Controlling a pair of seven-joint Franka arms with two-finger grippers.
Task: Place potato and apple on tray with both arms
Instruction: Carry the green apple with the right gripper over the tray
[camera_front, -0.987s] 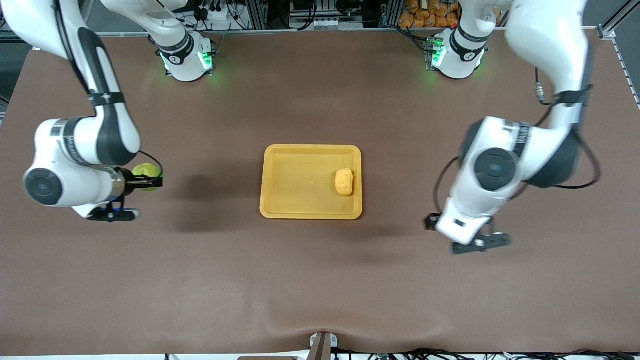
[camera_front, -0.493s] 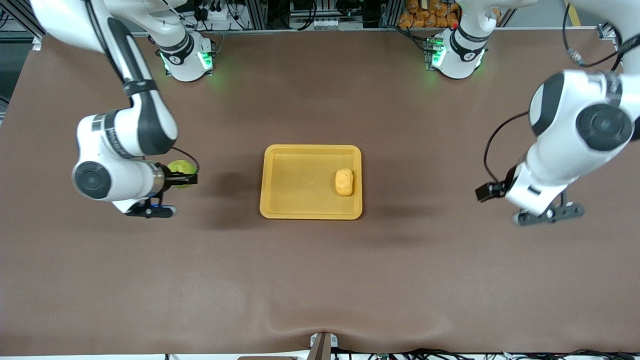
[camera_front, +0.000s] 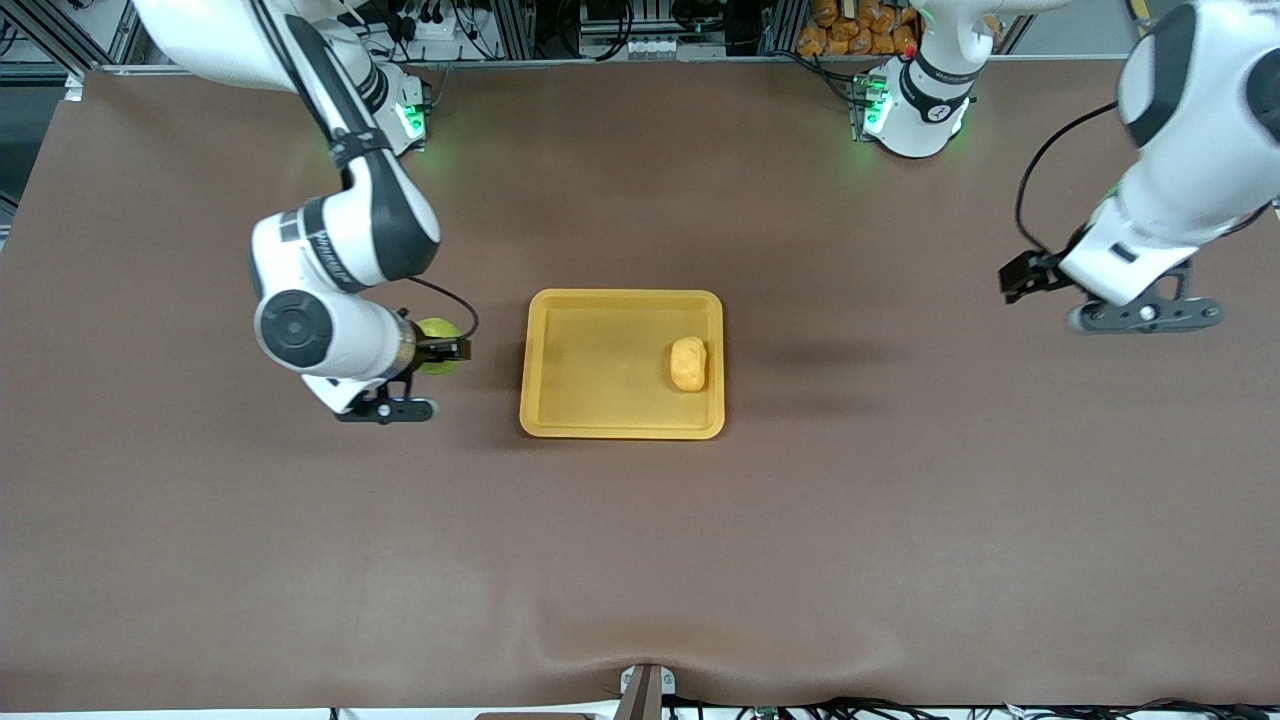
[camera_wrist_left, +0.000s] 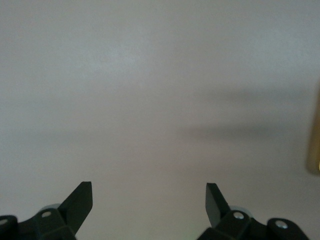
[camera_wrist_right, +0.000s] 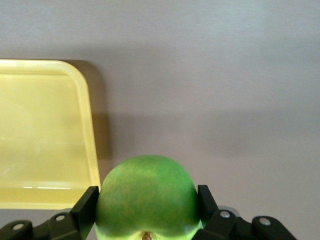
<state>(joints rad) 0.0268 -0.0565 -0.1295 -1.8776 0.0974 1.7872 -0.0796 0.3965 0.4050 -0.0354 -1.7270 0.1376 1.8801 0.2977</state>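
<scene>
Brown matte table covering (camera_front: 640, 560) fills almost the whole frame, smooth, with a slight wrinkle or bulge low centre near the lower edge. Soft dark shadows on it mid-frame. Small metal bracket or clamp (camera_front: 645, 690) at bottom centre edge. Cables (camera_front: 850, 708) run along the bottom edge. Along the top edge: aluminium frame rails (camera_front: 620, 35), tangled black cables and power strips (camera_front: 430, 25) upper left of centre, a pile of orange-brown items (camera_front: 860, 25) upper right of centre. Green indicator glow on the cloth at upper left and upper right. Even overhead light. Grey floor strip at upper left corner.
</scene>
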